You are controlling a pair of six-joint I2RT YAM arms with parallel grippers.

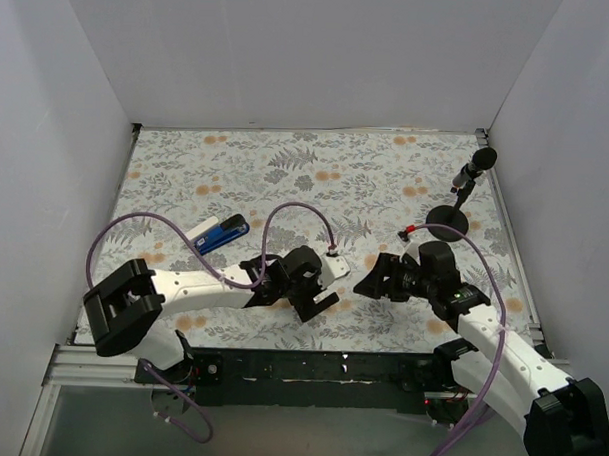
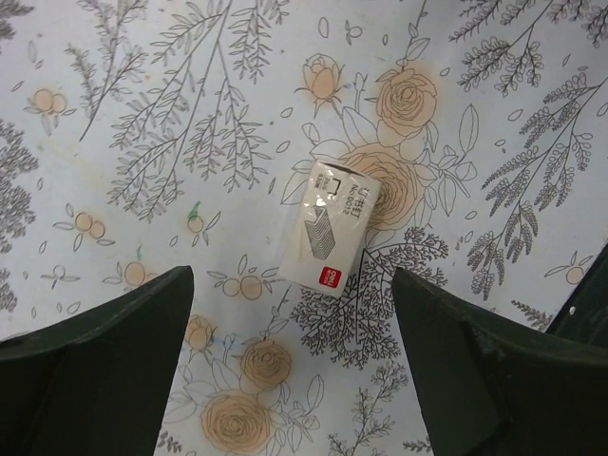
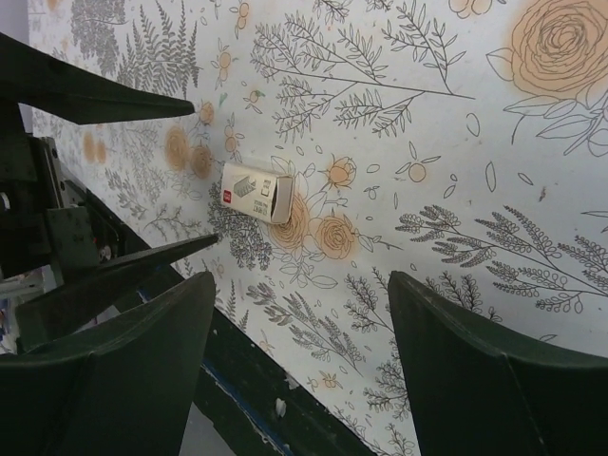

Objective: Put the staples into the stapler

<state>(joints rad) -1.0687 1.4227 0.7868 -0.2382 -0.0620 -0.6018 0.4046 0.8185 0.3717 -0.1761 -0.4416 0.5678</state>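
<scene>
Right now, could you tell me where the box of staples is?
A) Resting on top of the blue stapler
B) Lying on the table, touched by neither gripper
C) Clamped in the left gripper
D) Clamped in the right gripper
B: the staples lie flat on the floral table, with the open left gripper and the open right gripper both clear of the box.

Staples box [image 1: 341, 268] near front centre; stapler [image 1: 221, 233] left, further back; microphone stand [image 1: 466, 194] back-right.
</scene>
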